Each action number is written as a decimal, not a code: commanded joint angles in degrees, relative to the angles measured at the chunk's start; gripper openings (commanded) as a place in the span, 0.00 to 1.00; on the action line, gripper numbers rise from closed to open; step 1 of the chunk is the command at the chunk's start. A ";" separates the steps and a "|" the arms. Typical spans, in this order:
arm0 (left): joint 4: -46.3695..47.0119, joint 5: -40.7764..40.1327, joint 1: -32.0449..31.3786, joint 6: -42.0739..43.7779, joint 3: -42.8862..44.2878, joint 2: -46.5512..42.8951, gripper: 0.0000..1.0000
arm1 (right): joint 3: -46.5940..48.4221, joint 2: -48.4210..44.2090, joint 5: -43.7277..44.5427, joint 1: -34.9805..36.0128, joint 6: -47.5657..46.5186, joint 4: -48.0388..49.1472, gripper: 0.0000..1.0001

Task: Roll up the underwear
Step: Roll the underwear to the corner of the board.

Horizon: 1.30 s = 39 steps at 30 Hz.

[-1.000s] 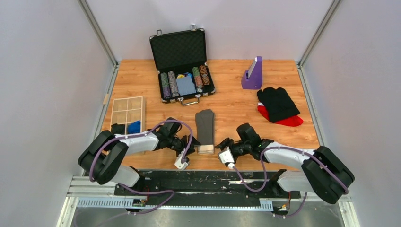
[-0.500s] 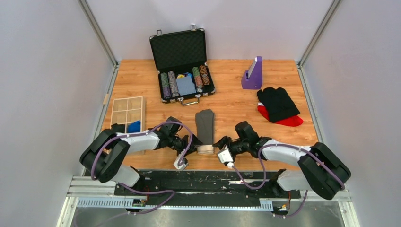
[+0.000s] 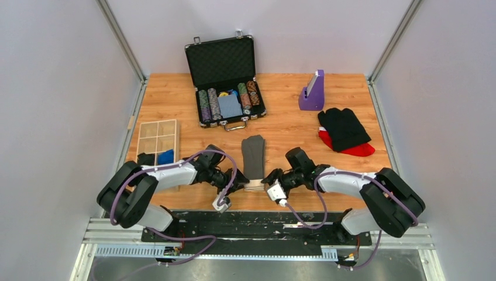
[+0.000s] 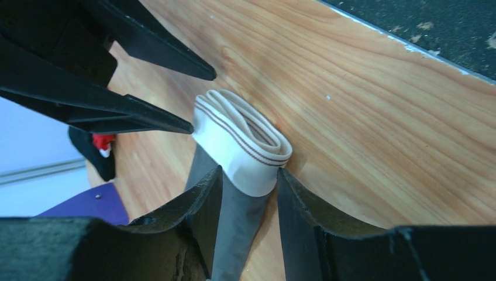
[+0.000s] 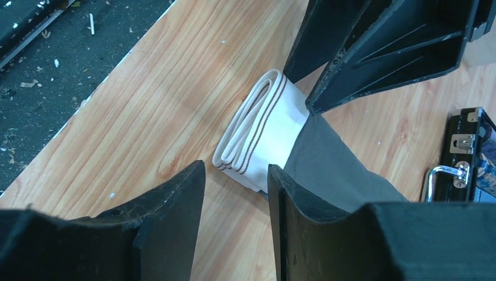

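- Since one second ago: my right gripper [image 5: 236, 166] has barely moved and still sits just beside the near end of the underwear [image 3: 253, 153]. The garment lies where it did.
- Far left: a wooden compartment tray [image 3: 158, 132] lies flat on the table [image 3: 292, 126], with a blue item [image 3: 165, 156] in its near right compartment.
- Rear, left of centre: the poker-chip case [image 3: 225, 88] stands open with its lid upright and chips in rows inside.
- My left gripper [image 4: 248, 170]: the jaws are parted, with one finger on each side of the left end of the white waistband [image 4: 243, 143]. The fingers sit close against the band (contact cannot be confirmed).
- Underwear: a dark grey narrow strip lying flat at the centre of the near table edge, long axis running away from me. The near end is turned over into a short roll showing the waistband with thin brown stripes. The rest is unrolled.
- My right gripper: the jaws are parted and hold nothing. The right end of the roll lies just beyond the fingertips, in line with the gap.
- Right rear: a purple stand [image 3: 312, 93].
- Far right: a black garment [image 3: 343, 127] lies over a red garment [image 3: 358, 150], well apart from the underwear.
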 commanded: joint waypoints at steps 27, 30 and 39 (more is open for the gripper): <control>-3.54 -0.69 -0.16 13.40 5.99 14.81 0.49 | 8.61 9.39 -4.10 -2.08 7.72 -4.99 0.06; -2.96 -1.67 -0.06 13.05 5.78 14.73 0.50 | 10.91 9.09 -6.58 -2.96 12.44 -6.91 0.06; -3.22 -2.74 0.70 12.85 5.39 13.62 0.51 | 13.03 8.20 -9.69 -4.63 18.09 -10.27 0.05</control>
